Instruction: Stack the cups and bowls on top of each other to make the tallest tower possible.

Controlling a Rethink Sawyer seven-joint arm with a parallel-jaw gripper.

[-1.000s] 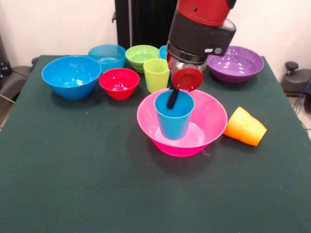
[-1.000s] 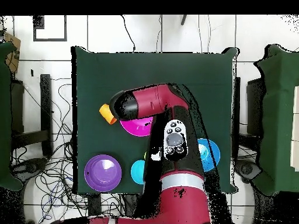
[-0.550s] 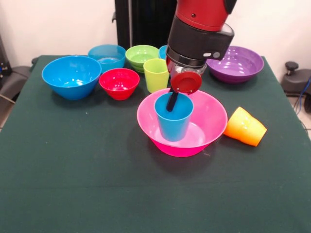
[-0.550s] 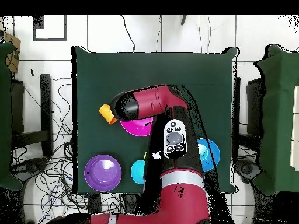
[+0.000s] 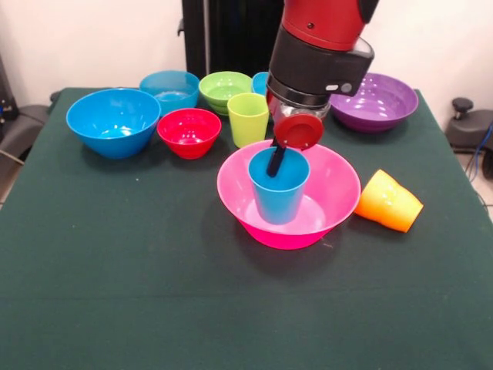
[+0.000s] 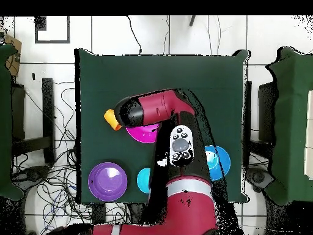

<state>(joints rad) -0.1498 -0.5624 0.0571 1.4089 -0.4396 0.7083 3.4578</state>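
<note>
Hand [image 5: 275, 163] down at the mouth of the light blue cup [image 5: 279, 196], directly above the pink bowl [image 5: 339, 185]; clamped on the cup's wall. Nearest on the tabletop [image 5: 115, 293]: that pink bowl, upright, with the light blue cup held upright inside it. So far no tower, the cup still being in the hand, by this judgement barely begun. Just beside the pink bowl, not touching it as far as can be seen: orange cup [image 5: 389, 202], lying on its side, needing to be righted or picked up before use. Behind the pink bowl, near its far rim: lime green cup [image 5: 248, 119], upright, and red bowl [image 5: 189, 131] close by. Further off to the side: large blue bowl [image 5: 113, 119], well apart from the pink bowl. Farthest back: small blue bowl [image 5: 169, 89], lime green bowl [image 5: 223, 86], a sliver of cyan bowl [image 5: 259, 81] mostly hidden by the arm, and purple bowl [image 5: 373, 100]. All eight loose, none stacked; nearly the whole build left to do.
</note>
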